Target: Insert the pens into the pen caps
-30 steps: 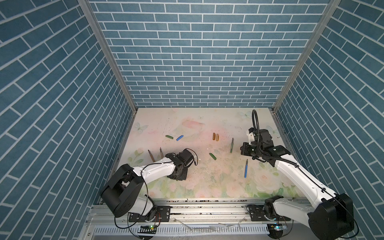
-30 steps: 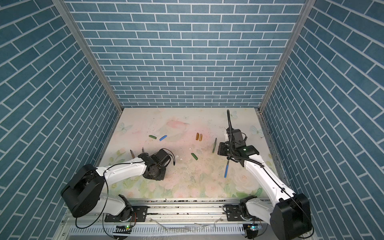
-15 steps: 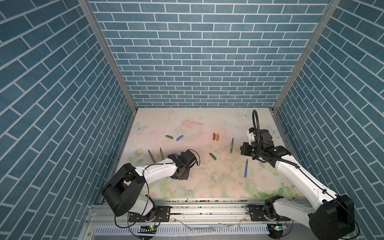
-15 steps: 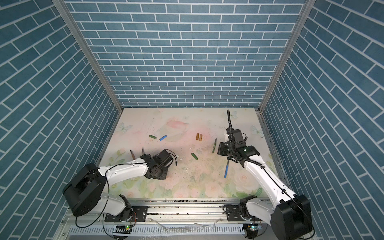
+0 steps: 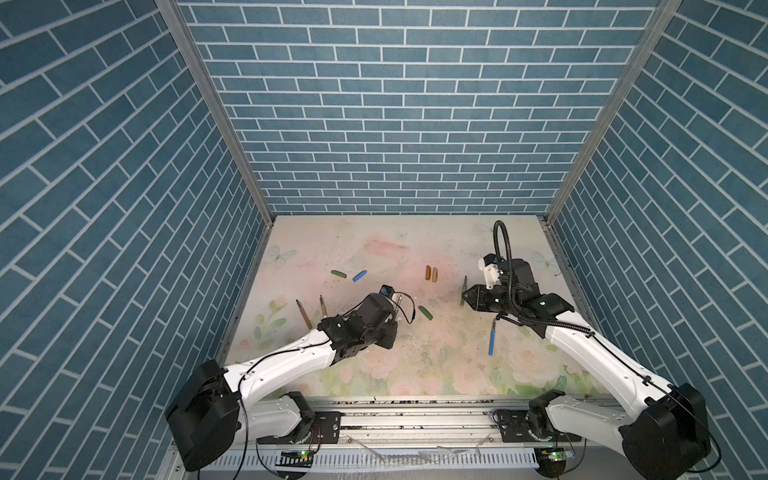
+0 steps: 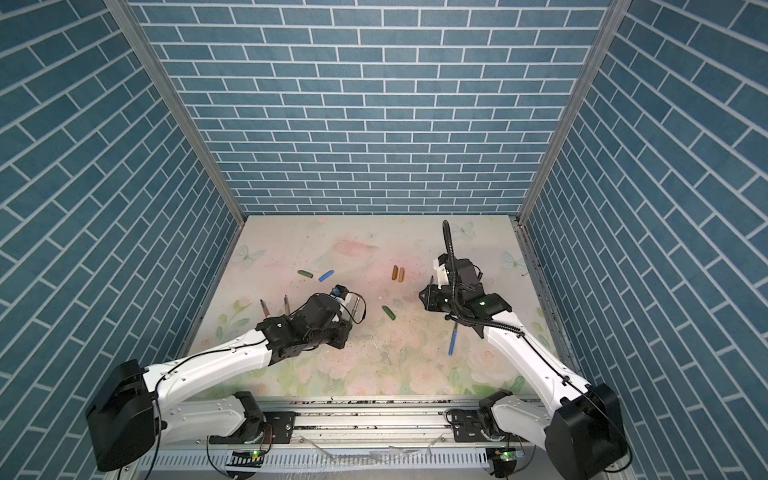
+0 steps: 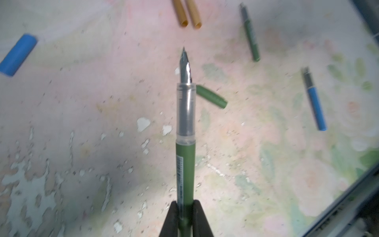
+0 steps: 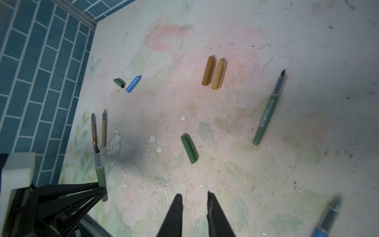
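1. The left gripper [image 7: 185, 207] has its fingers clamped on the rear end of a green pen [image 7: 185, 164]. The barrel and nib jut out free above the counter [image 7: 82, 123], which leaves the front end bare for capping.
2. A green cap [image 7: 211, 99] lies on the counter near the middle, between the two arms, and is probably this pen's partner.
3. The right gripper [image 8: 193, 198] hovers over the counter with its fingers apart and nothing between them. It points toward that cap, seemingly ready to fetch it.
4. A second green pen [image 5: 463, 291] and the blue pen [image 5: 492, 340] lie near the right arm.
5. The orange-brown pen [image 5: 303, 313] and tan pen [image 5: 323, 305] lie side by side on the left.
6. The amber cap [image 5: 428, 273] and tan cap [image 5: 434, 274] lie touching.
7. The blue cap [image 5: 360, 275] and the other green cap [image 5: 338, 274] lie just beside each other. No pen is capped yet.
8. A second ago the left gripper was down at the counter; its fingers have since closed and raised the pen.
9. The right fingers, together then, have parted, while that arm has barely shifted. The loose pens and caps are unmoved.
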You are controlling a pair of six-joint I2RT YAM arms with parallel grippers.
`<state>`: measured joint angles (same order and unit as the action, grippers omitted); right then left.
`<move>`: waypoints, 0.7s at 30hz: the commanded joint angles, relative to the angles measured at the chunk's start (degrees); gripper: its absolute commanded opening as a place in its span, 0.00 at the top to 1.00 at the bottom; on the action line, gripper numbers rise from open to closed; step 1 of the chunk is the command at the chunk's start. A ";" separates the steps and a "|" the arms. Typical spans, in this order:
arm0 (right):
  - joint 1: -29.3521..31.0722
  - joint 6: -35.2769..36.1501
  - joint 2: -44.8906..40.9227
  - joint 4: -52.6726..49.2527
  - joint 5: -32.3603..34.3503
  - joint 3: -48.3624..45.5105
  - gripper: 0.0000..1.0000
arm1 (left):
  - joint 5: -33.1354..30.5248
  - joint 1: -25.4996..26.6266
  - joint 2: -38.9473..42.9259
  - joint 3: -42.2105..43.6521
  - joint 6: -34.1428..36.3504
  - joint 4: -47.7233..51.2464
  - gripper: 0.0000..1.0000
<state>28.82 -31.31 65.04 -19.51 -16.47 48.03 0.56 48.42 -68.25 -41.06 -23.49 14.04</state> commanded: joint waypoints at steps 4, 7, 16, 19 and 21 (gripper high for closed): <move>4.84 -4.87 -1.10 13.44 -6.73 -1.47 0.66 | 8.04 0.27 0.36 0.39 4.02 -15.02 0.98; 6.85 -6.54 -0.58 18.10 -8.03 -1.89 0.62 | 9.42 0.27 -0.61 -0.61 3.56 -16.81 0.99; 11.38 -7.00 1.95 21.59 -8.60 -0.68 0.58 | 10.69 0.20 -1.81 -1.77 2.23 -18.94 1.00; 12.34 -7.42 3.35 22.20 -8.20 -0.30 0.58 | 10.77 0.26 -1.63 -2.07 2.09 -19.21 1.00; 12.80 -7.86 3.98 22.78 -7.76 -0.22 0.58 | 10.92 0.20 -1.45 -2.11 1.85 -19.44 1.00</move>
<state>40.86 -37.21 68.12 0.91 -24.14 46.87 10.61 48.42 -69.97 -41.23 -21.30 -3.66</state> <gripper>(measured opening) 0.418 0.134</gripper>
